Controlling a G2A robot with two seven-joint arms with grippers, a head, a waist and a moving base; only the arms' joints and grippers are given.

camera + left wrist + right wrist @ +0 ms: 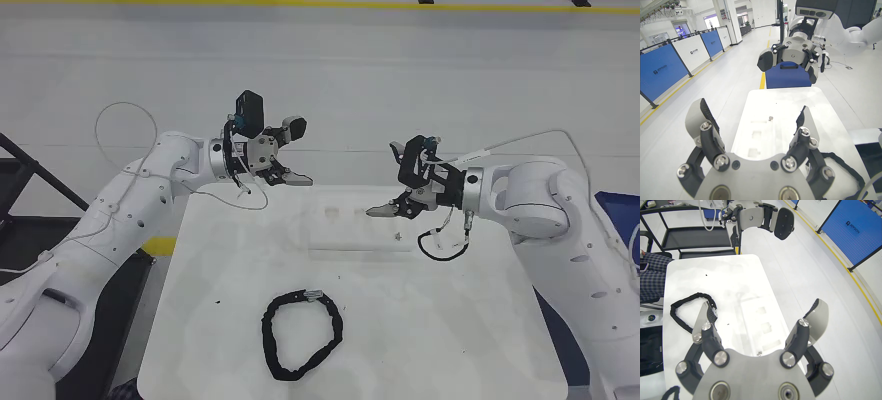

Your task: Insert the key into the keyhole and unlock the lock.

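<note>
A black chain lock (302,335) lies coiled near the table's front edge, its metal end (313,295) on the far side. It also appears as the chain lock (846,170) and chain lock (677,311). A small key (399,237) rests on a white slotted holder (355,228); the key (770,118) lies at the holder's end, and the key (759,353) sits just ahead of my right wrist. My left gripper (297,153) hangs open above the table's far left corner. Facing it, my right gripper (389,180) is open over the holder's right end, above the key. Neither holds anything.
The white table (220,330) carries the holder (757,132), key and chain. A black shelf cart (696,237) stands beyond the left side, a blue box (787,79) beyond the right. Blue and white barriers (664,70) line the floor farther off.
</note>
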